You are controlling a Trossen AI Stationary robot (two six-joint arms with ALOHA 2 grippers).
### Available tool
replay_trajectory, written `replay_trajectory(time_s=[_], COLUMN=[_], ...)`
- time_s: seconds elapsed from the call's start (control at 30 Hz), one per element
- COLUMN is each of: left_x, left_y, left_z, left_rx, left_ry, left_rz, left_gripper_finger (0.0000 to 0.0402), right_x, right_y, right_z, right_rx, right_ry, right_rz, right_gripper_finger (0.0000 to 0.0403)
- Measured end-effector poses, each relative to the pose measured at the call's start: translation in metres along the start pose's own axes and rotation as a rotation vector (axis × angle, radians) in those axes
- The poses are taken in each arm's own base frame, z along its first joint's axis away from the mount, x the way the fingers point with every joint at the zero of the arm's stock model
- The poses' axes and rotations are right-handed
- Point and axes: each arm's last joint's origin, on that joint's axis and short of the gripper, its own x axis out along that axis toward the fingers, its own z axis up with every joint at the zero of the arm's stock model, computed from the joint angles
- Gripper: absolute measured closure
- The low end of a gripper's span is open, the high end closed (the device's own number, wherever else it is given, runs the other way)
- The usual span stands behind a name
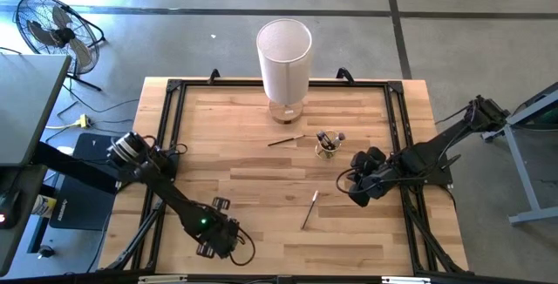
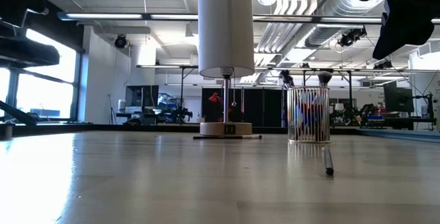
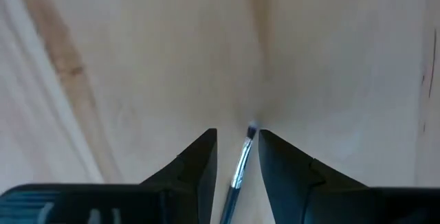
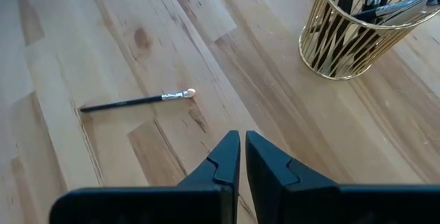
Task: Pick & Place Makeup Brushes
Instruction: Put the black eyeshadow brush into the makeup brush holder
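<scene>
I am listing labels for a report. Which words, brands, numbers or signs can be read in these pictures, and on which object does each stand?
None can be read.
Lamp base: a small dark mark, too small to read.
Makeup brushes, wire holder: no print visible.

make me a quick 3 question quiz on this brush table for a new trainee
1. True or false: the right gripper is clamped on a brush.
2. In the high view, how many brushes lie loose on the table in plain sight? A) one B) two C) six
3. Fill in: the brushes that stand upright are held in the gold wire ____.

Key
1. False. Its fingers are shut on nothing, above bare wood.
2. B. The far brush lies in front of the white lamp, and the near brush lies closer to the table's middle.
3. cup: the wire cup beside the right gripper.
</scene>
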Motion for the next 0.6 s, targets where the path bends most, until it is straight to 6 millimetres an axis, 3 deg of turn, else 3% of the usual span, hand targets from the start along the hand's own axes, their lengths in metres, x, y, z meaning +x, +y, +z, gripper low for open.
replay_trajectory(time_s=[0.47,0.6], left_x=[0.022,0.022], left_y=[-0.005,-0.005], left_z=[0.005,0.005], left_rx=[0.048,0.053], left_ry=[0.035,0.04], left_rz=[-0.027,-0.022], left_gripper_finger=[0.0299,0.0325], right_x=[0.0,0.0], right_y=[0.0,-0.001], right_z=[0.0,0.0], right_rx=[0.0,-0.002], right_ry=[-0.019,-0.019], right_rz=[-0.013,-0.013], right_gripper_finger=[0.0386,0.0385])
